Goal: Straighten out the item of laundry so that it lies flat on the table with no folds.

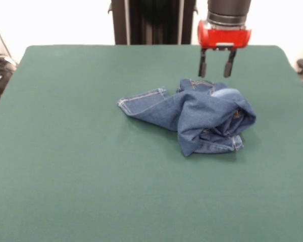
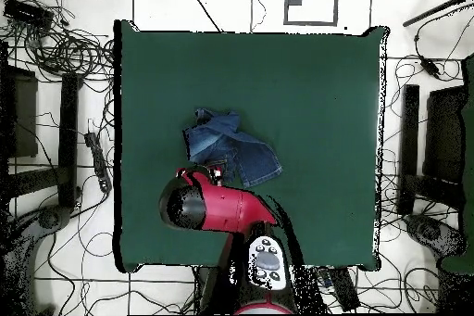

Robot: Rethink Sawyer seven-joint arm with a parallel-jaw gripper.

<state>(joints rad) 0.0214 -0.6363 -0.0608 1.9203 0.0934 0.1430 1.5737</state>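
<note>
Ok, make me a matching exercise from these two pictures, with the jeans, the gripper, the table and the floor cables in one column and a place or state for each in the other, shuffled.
Things:
1. jeans
2. gripper
3. table
4. cables

States or places:
A. open, hanging just above the denim heap
B. dark green top, bare around the cloth
C. crumpled, one leg sticking out to the side
D. tangled on the floor beside the table

Pairs: 1-C, 2-A, 3-B, 4-D
</note>
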